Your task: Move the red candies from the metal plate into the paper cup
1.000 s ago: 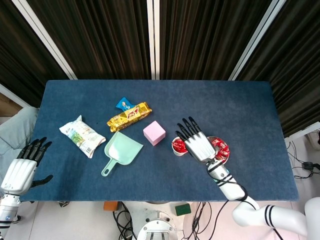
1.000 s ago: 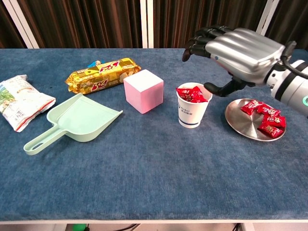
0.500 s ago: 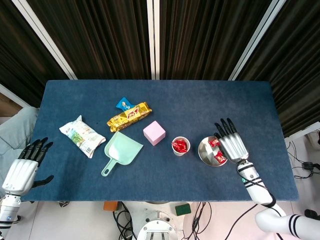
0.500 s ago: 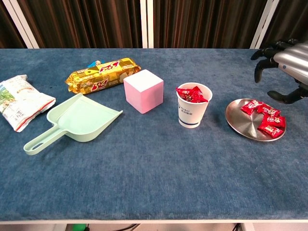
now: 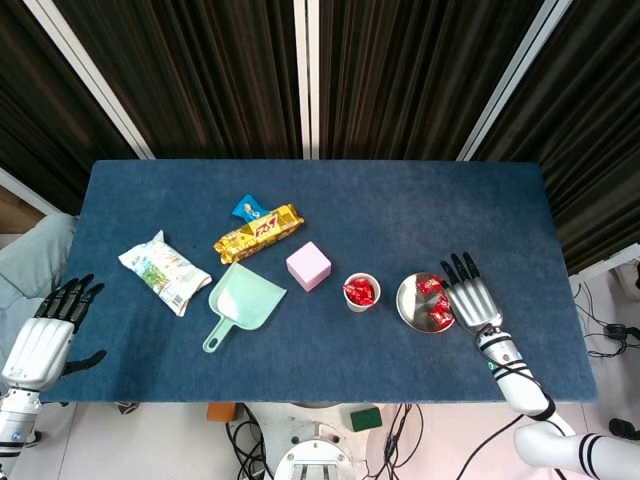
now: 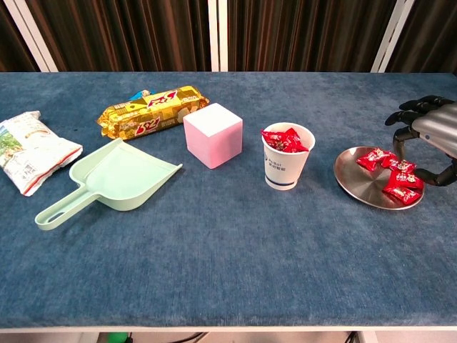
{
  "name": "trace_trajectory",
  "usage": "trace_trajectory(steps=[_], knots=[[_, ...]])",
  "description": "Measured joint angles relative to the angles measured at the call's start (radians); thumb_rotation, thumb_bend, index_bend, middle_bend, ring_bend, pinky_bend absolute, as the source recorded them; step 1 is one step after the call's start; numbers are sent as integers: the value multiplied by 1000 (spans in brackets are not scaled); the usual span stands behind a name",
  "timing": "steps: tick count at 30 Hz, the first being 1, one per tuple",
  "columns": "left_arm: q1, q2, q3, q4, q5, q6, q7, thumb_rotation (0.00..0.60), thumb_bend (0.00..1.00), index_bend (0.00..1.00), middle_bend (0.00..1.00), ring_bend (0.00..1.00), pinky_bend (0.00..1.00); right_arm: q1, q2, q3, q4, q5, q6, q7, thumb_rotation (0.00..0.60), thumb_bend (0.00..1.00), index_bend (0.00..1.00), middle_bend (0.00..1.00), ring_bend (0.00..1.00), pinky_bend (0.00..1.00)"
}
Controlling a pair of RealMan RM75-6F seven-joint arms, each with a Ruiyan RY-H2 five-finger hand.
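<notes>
A white paper cup (image 6: pixel 284 161) (image 5: pixel 360 292) stands mid-table with red candies (image 6: pixel 285 140) heaped in it. To its right lies a round metal plate (image 6: pixel 360 184) (image 5: pixel 410 302) with several red candies (image 6: pixel 394 176) (image 5: pixel 434 300) on its right half. My right hand (image 6: pixel 430 134) (image 5: pixel 472 299) hovers at the plate's right edge, fingers spread and curved down, holding nothing. My left hand (image 5: pixel 45 336) hangs off the table's near left corner, fingers apart and empty; the chest view does not show it.
A pink cube (image 6: pixel 212 134) stands left of the cup. A mint green scoop (image 6: pixel 114 178), a yellow snack pack (image 6: pixel 151 110) with a small blue packet behind it, and a white snack bag (image 6: pixel 30 148) lie further left.
My right hand has pulled back from above the cup, swung right past the plate and come down beside its right edge. The left hand has barely moved.
</notes>
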Motion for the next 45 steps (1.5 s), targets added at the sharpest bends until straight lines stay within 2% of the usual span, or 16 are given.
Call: trace_trajectory(steps=[12, 23, 32, 38, 45], knots=[[-2, 0, 0, 0, 0, -3, -1, 600, 99, 91, 31, 1, 151, 8, -17, 5, -6, 58, -32, -59, 600, 353, 471, 78, 0, 0], [-2, 0, -1, 3, 0, -3, -5, 600, 98, 91, 31, 1, 151, 17, -25, 5, -18, 108, -45, -111, 600, 357, 548, 81, 0, 0], [-1, 0, -1, 3, -1, -1, -4, 600, 97, 91, 31, 1, 151, 13, -38, 2, -8, 111, -25, -122, 600, 435, 654, 100, 0, 0], [-2, 0, -1, 3, -2, -2, -3, 600, 97, 91, 31, 1, 151, 8, -30, 4, -18, 89, -1, -97, 600, 495, 683, 109, 0, 0], [0, 0, -1, 2, -2, 0, -2, 600, 98, 91, 31, 1, 151, 7, 4, 18, -77, 30, 48, -62, 600, 493, 687, 111, 0, 0]])
